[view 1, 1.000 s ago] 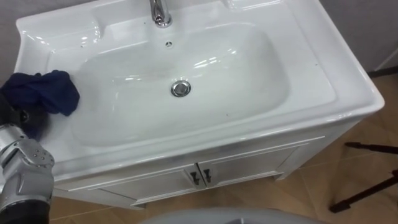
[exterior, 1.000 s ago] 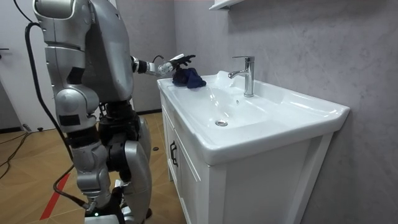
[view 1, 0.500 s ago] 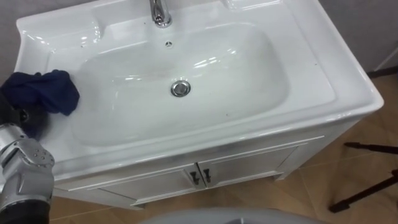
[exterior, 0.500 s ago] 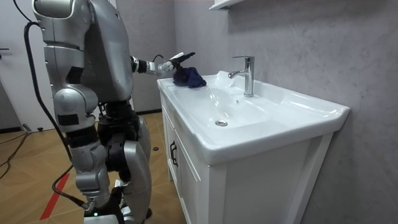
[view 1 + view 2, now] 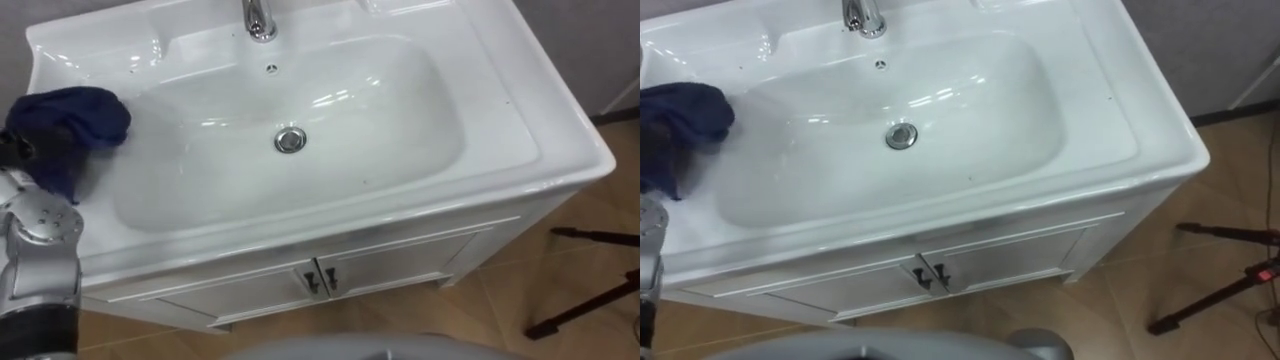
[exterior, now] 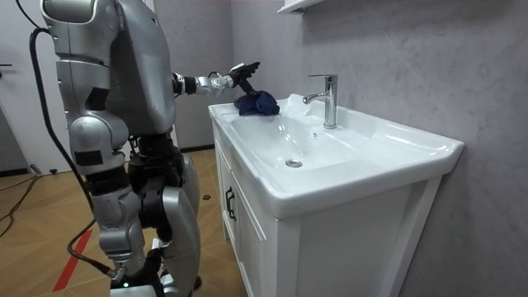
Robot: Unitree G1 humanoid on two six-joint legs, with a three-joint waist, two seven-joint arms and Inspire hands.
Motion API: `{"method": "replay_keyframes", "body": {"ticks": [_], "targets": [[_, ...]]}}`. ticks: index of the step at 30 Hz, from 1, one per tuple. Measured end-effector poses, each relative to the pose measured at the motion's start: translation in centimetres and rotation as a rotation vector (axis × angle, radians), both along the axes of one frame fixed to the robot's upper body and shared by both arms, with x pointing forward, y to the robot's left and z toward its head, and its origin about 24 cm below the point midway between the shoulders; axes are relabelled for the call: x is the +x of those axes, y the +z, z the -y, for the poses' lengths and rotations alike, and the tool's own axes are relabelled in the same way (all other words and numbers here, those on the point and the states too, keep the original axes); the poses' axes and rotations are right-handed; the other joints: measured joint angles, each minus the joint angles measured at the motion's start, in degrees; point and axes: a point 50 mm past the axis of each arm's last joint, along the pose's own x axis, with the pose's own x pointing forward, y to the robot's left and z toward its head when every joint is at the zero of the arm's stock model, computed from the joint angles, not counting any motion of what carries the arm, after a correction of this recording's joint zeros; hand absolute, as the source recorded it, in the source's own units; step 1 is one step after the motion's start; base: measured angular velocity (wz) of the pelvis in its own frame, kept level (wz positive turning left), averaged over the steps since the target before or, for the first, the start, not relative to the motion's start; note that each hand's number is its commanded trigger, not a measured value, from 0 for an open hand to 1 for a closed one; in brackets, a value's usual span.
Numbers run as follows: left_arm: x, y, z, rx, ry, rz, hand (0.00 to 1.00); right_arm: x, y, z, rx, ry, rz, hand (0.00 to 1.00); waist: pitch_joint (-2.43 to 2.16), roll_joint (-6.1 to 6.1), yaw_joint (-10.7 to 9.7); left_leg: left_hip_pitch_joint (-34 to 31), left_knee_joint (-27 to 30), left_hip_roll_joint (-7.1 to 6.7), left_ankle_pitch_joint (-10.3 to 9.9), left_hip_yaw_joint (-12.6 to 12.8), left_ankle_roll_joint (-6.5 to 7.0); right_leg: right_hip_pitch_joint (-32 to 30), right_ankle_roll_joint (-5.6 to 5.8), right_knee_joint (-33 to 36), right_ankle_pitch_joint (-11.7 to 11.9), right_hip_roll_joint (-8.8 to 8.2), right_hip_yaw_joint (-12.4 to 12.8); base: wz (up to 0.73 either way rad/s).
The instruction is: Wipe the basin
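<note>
robot stood at the basin (image 5: 520,110); left hand (image 6: 238,75) met the blue cloth (image 5: 78,112) on the basin's left rim; cloth hid its grasp, which could not be told

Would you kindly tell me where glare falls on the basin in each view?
Left eye view: white glare streaks on the basin's back slope and rear left corner; right eye view: the same streaks; room view: sheen on the bowl below the faucet.
</note>
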Motion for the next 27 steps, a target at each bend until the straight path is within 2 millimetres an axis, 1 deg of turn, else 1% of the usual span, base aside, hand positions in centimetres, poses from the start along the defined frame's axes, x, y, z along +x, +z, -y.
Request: {"method": "replay_keyframes", "body": {"ticks": [2,6,9,12,15,22,25,27], "targets": [[0.0,-0.1,-0.2,-0.06,0.001,0.019,0.0,0.0,0.0,0.0,0.0,-0.003,-0.004,0.0,-0.02,0.01,0.04,-0.1,0.0,0.0,0.0,0.02,0.0,-0.14,-0.03,0.06,-0.08,0.01,0.0,0.0],[-0.3,0.3,-1.2,-0.15,0.047,0.083,0.0,0.1,-0.1,-0.2,-0.003,-0.006,-0.001,0.0,-0.07,-0.05,0.16,-0.41,-0.01,0.02,0.0,0.11,0.0,-0.59,-0.05,0.16,-0.08,0.02,0.11,0.0],[0.0,0.8,-1.4,-0.18,0.06,0.12,0.0,0.0,-0.1,-0.5,0.001,-0.008,-0.009,0.0,-0.13,-0.21,0.46,-0.49,-0.03,0.02,0.0,0.09,0.0,-0.54,-0.05,0.06,-0.08,0.02,0.09,0.0],[0.6,1.3,-1.3,-0.181,0.05,0.142,0.0,0.0,-0.2,-0.5,0.001,-0.009,-0.014,0.0,-0.15,-0.2,1.19,-0.52,-0.03,0.01,0.0,0.04,0.0,-0.49,-0.05,0.0,-0.08,0.01,0.03,0.0],[1.0,1.6,-1.2,-0.182,0.046,0.156,0.0,-0.1,-0.1,-0.5,-0.005,-0.01,-0.015,0.0,-0.12,-0.12,1.35,-0.5,-0.03,0.02,0.0,-0.05,0.0,-0.08,-0.06,-0.01,-0.07,0.02,-0.04,0.0],[1.2,1.8,-1.2,-0.18,0.045,0.162,0.0,-0.2,-0.2,-0.5,-0.006,-0.011,-0.018,0.0,-0.12,-0.15,1.38,-0.14,-0.04,0.01,0.0,-0.08,0.0,0.32,-0.06,-0.04,-0.07,0.01,-0.07,0.0],[1.1,1.8,-1.2,-0.179,0.048,0.164,0.0,-0.6,-0.2,-0.6,-0.004,-0.013,-0.026,0.0,-0.12,-0.19,1.4,-0.14,-0.04,0.01,0.0,-0.11,0.0,0.33,-0.06,-0.05,-0.07,0.01,-0.08,0.0],[0.9,2.4,-1.6,-0.173,0.068,0.193,0.0,-0.5,-0.2,-0.7,-0.005,-0.017,-0.019,0.0,-0.11,-0.26,1.56,-0.14,-0.04,0.03,0.0,-0.07,0.0,0.27,-0.06,-0.04,-0.07,0.02,-0.05,0.0]]}}
